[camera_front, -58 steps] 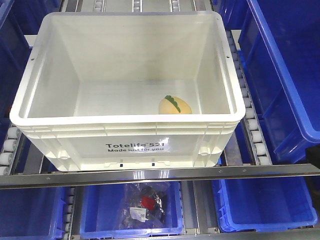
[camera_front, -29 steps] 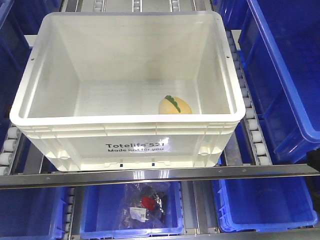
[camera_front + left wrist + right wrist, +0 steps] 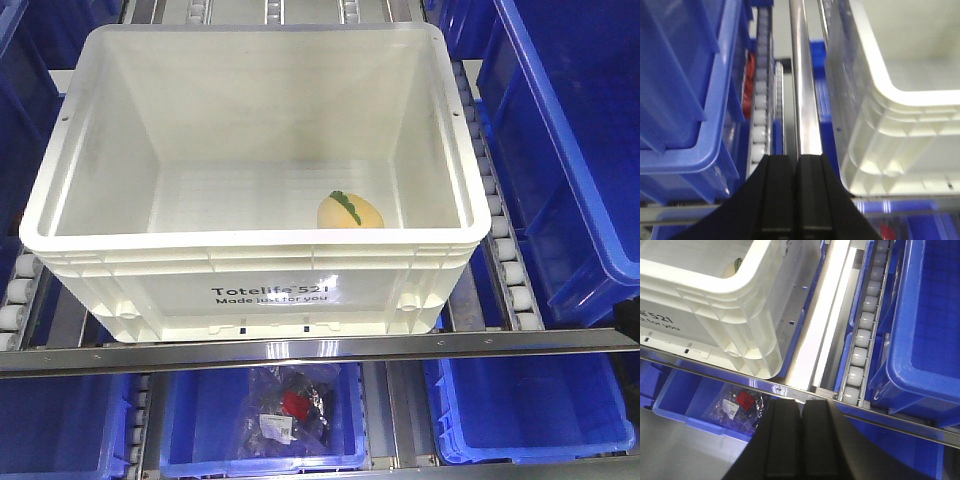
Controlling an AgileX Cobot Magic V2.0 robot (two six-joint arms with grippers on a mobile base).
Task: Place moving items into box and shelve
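1. Roller-track shelving (image 3: 505, 262) fills the scene: a metal front rail (image 3: 320, 352) runs across the shelf's front edge, with lanes of white rollers on both sides of the middle bay.
2. White box (image 3: 255, 270), printed "Totelife 521 Made just for you", sits in the middle bay of the upper shelf, its front wall just behind the rail.
3. Yellow-orange plush fruit (image 3: 350, 211) with a green leaf lies on the box floor, toward the front right corner, near the right wall.
4. Blue bins (image 3: 560, 150) flank the box at the left and right edges of the shelf; more stand on the level below.
5. Lower middle bin (image 3: 262, 420) holds clear bagged items with a red part.
6. Left gripper (image 3: 795, 200): black fingers pressed together, nothing between them, outside the box's left front corner, over the rail.
7. Right gripper (image 3: 804, 440): black fingers pressed together, empty, outside the box's right front corner, above the rail.
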